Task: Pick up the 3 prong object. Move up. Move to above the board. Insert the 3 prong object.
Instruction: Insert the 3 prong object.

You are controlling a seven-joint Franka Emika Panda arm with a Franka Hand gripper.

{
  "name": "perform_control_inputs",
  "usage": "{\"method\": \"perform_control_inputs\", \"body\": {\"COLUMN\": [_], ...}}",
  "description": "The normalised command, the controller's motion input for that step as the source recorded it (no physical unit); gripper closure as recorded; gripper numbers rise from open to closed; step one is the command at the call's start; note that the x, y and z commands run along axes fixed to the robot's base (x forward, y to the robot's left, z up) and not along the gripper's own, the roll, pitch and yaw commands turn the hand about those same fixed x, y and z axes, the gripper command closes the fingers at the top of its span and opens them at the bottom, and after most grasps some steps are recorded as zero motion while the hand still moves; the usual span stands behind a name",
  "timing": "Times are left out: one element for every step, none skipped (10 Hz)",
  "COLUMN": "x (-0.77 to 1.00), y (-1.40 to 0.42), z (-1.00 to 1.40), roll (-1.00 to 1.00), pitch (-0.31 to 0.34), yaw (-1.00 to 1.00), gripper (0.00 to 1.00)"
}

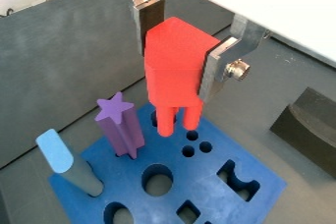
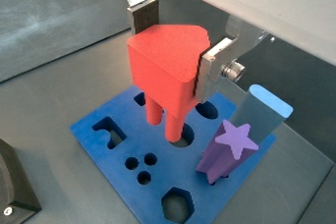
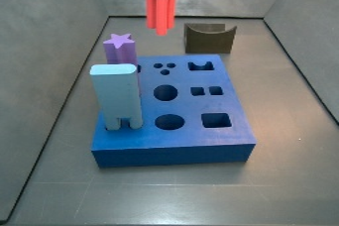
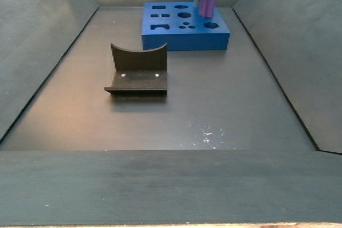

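- Currently the gripper [image 1: 188, 43] is clamped on the 3 prong object [image 1: 175, 69], silver fingers [image 1: 219, 63] pressed to its wide red top, in both wrist views.
- 3 prong object hangs upright in the air above the board [image 1: 243, 203], prongs pointing down, not in any hole; prong tips sit over the cluster of small round holes [image 1: 197, 150].
- In a side view the red piece [image 3: 161, 0] is above the board's far edge [image 3: 172, 111]; gripper mostly cut off at frame top.
- Purple star-topped peg [image 1: 118, 122] stands upright in the board, near the red prongs, not touching.
- Light-blue block [image 3: 115, 95] stands upright in the board at another corner.
- Dark brown curved piece [image 3: 209, 38] sits on the worktop [image 3: 284, 180] just beyond the board, apart from it.
- Other side view: board [image 4: 185, 27] far back, fixture-like brown piece [image 4: 136, 70] nearer the camera.
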Motion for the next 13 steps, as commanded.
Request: {"method": "perform_control_inputs", "body": {"x": [0.09, 0.07, 0.0, 0.03, 0.06, 0.0, 0.1, 0.04, 0.0, 0.0, 0.0, 0.04, 0.06], "y": [0.23, 0.24, 0.1, 0.16, 0.14, 0.17, 0.11, 0.11, 0.09, 0.04, 0.04, 0.0, 0.02], "z": [-0.38, -0.39, -0.14, -0.5, -0.38, -0.42, -0.44, -0.48, -0.55, -0.27, -0.54, -0.3, -0.43], "roll": [0.01, 0.03, 0.0, 0.04, 0.03, 0.03, 0.0, 0.03, 0.05, 0.0, 0.01, -0.01, 0.0], "pitch": [0.0, 0.0, 0.0, 0.0, 0.0, 0.0, 0.0, 0.0, -0.01, 0.0, -0.02, -0.026, -0.016], "yaw": [0.0, 0.0, 0.0, 0.0, 0.0, 0.0, 0.0, 0.0, 0.01, 0.0, 0.0, 0.0, 0.0], "gripper": [1.0, 1.0, 1.0, 1.0, 1.0, 1.0, 1.0, 1.0, 1.0, 1.0, 1.0, 1.0, 1.0]}}
